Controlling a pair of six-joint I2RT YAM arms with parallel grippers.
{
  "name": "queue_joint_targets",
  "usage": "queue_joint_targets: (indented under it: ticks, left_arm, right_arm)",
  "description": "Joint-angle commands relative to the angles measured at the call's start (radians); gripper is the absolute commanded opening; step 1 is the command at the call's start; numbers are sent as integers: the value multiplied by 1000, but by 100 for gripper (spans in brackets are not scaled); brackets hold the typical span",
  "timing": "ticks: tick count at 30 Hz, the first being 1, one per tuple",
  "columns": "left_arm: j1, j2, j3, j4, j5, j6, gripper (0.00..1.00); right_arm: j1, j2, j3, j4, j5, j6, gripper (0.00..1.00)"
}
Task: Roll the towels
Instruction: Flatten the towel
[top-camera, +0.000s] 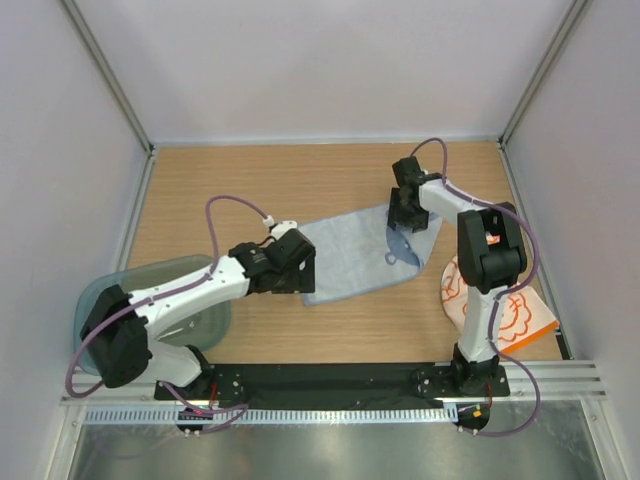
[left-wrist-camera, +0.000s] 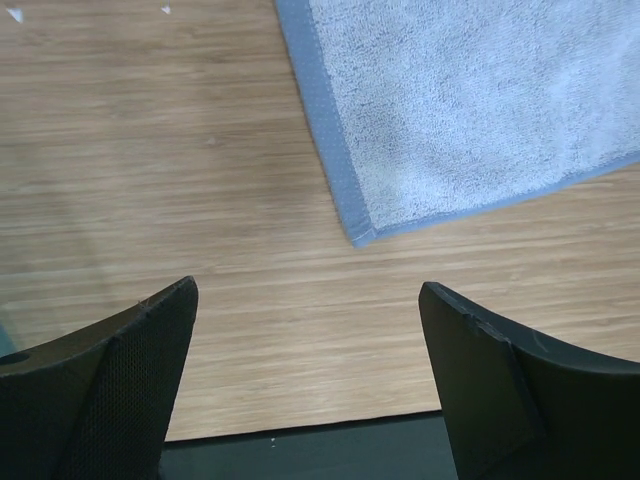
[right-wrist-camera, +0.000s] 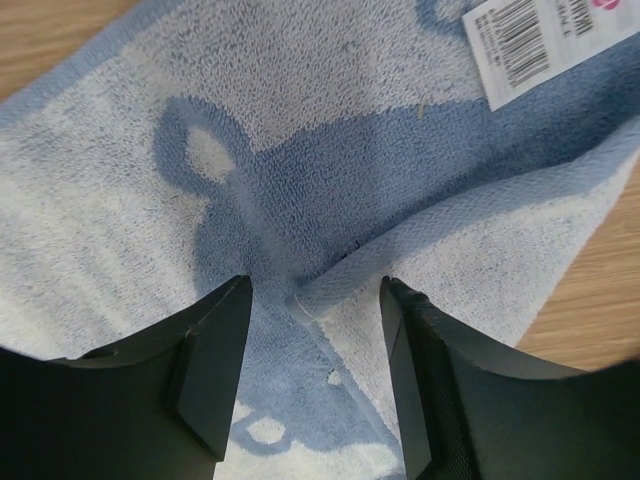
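We see a light wooden tabletop (top-camera: 250, 180) enclosed by plain pale walls (top-camera: 320, 60) and metal corner posts (top-camera: 105, 70), evenly lit.

Two towels (top-camera: 350, 255) (top-camera: 515, 310), one tray (top-camera: 150, 275)

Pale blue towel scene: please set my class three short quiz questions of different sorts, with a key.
1. True or false: the left gripper is shut on the pale blue towel.
2. The orange and white towel lies: A) beside the right arm; B) on the pale blue towel; C) in the left gripper.
3. Fill in: the white label on the towel under the right gripper bears a printed ____.

Key: 1 false, its jaws stand apart over bare wood; 2 A; 3 barcode.
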Motion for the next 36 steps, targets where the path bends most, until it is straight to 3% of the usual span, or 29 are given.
queue_joint_targets:
  ticks: [1, 4, 5, 11, 22, 26, 28, 36]
  left_arm:
    - [20, -71, 6, -58, -46, 44, 93]
    - [32, -94, -25, -57, -32, 30, 92]
    - [30, -99, -31, -54, -28, 25, 93]
    - [30, -93, -52, -38, -16, 18, 92]
    - [30, -30, -29, -5, -11, 1, 92]
    - [30, 5, -20, 21, -11, -1, 92]
    - [32, 28, -10, 43, -9, -1, 92]
    - [63, 293, 98, 132, 38, 10, 92]
  right_arm:
    - [17, 14, 34, 0, 38, -8, 59]
    - [15, 22, 27, 0, 67, -2, 51]
    - [15, 21, 19, 3, 75, -3, 44]
    - [15, -10, 5, -8, 104, -5, 33]
    - [17, -96, -29, -32, 137, -16, 29]
    - [11, -130, -67, -28, 146, -22, 7]
    - [5, -148, -81, -32, 153, -20, 1]
    - [-112, -309, -271, -5, 152, 47, 1]
